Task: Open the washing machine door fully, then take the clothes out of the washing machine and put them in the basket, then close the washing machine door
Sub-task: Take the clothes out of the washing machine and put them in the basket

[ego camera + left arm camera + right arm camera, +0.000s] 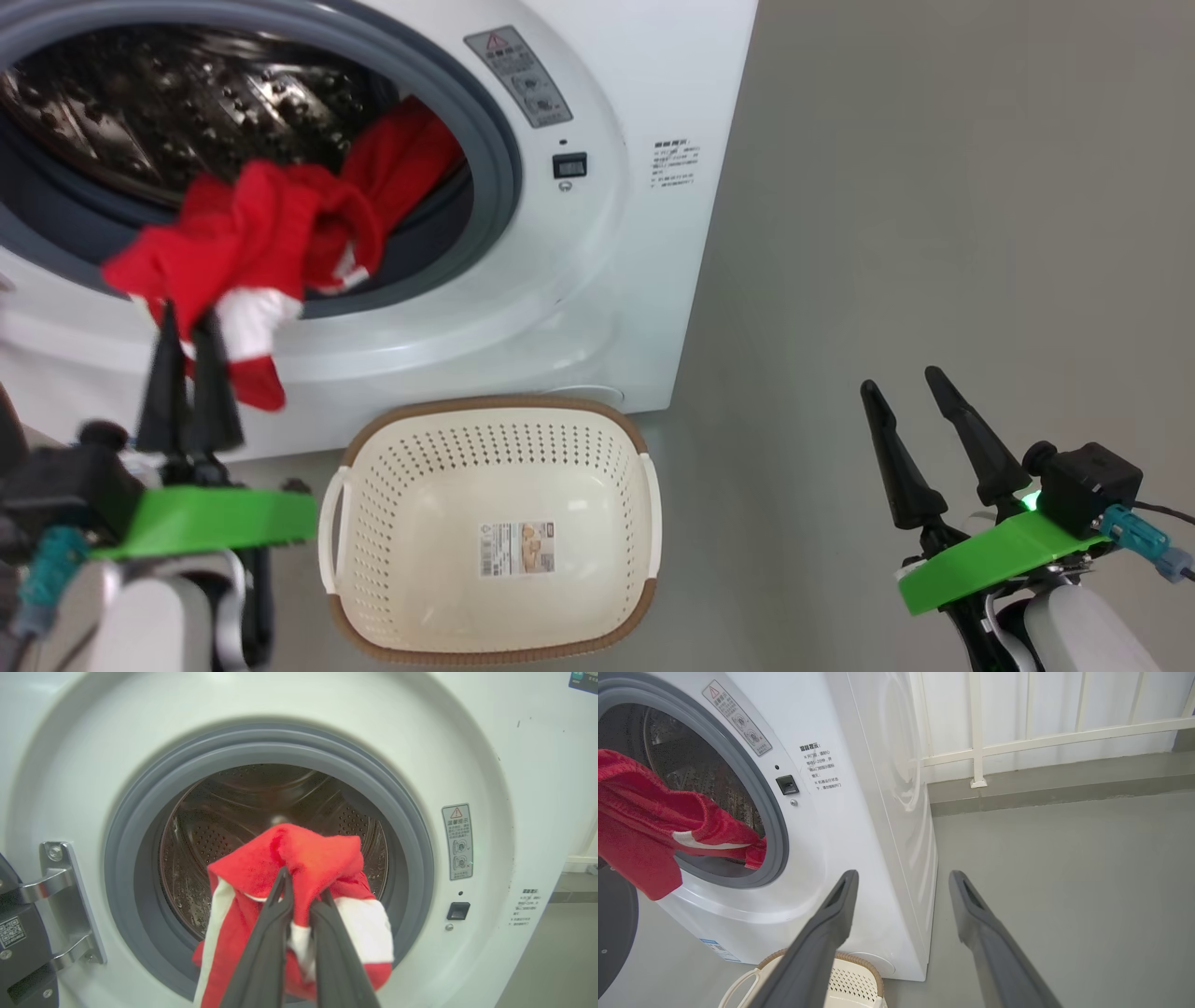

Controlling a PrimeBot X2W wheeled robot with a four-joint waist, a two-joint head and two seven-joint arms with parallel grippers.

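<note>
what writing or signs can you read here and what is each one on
"温馨提示" heads the small print on the washing machine; rest too small.
Warning sticker: red triangle, wording too small.
Paper label in the basket: blurred.
QR code on the washing machine door: no words.

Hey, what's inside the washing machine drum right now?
Red clothes trail out over the grey ring, pinched by the left gripper. Bare steel drum shows above; its bottom behind the fabric is hidden.
</note>
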